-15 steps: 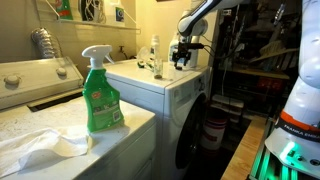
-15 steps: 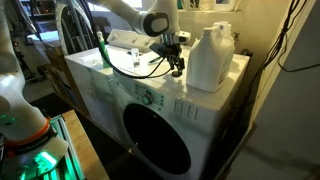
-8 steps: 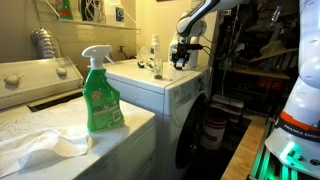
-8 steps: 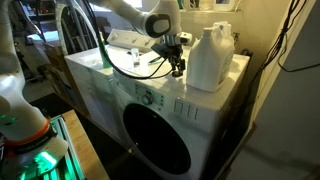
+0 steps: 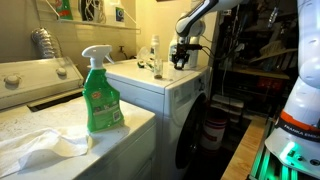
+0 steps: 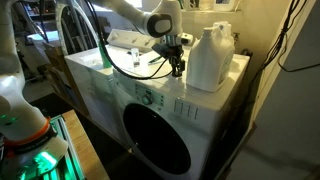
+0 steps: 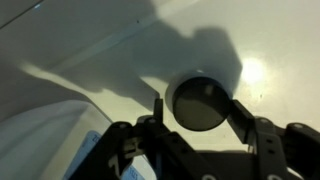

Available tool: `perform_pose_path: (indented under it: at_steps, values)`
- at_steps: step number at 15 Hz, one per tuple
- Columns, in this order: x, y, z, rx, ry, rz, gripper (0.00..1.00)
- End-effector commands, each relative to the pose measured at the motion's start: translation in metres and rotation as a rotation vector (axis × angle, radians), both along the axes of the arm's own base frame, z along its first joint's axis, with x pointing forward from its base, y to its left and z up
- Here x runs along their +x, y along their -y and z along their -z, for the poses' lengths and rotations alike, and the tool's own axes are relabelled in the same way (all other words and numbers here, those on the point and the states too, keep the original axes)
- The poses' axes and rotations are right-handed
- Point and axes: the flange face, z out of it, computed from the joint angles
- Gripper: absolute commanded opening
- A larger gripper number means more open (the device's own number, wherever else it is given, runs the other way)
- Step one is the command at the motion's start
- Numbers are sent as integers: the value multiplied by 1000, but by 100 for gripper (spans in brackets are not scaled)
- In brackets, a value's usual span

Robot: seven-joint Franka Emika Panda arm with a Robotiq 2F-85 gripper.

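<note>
My gripper (image 7: 198,112) points straight down at the white top of a washing machine (image 6: 120,80). Its two fingers sit on either side of a small round thing with a dark face and a pale rim (image 7: 203,103), and they are closing in on it. In both exterior views the gripper (image 6: 178,70) (image 5: 180,62) is low over the washer top, just beside a large white jug (image 6: 210,58). The round thing is too small to make out there.
A black cable (image 6: 125,66) loops over the washer top. A clear bottle (image 5: 155,55) stands near the gripper. A green spray bottle (image 5: 100,95) and a white cloth (image 5: 40,148) lie on a nearer laundry machine. The washer door (image 6: 155,135) faces the floor space.
</note>
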Motion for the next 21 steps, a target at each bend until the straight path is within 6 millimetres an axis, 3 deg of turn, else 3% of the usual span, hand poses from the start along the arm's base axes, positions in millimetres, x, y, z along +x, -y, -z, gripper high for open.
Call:
perform_pose_path:
  at_steps: [1,3,9,14,18,21]
  values:
    - [0,2,-1,13,-18,5,42]
    - [-3,-3,-4,17,-19,-11,30]
    - [-28,-37,-28,14,-53,-86,30]
    - [-60,-88,-70,10,-109,-178,30]
    - [-74,-131,-116,28,-76,-265,30]
    - [-78,-166,-135,31,-57,-331,30]
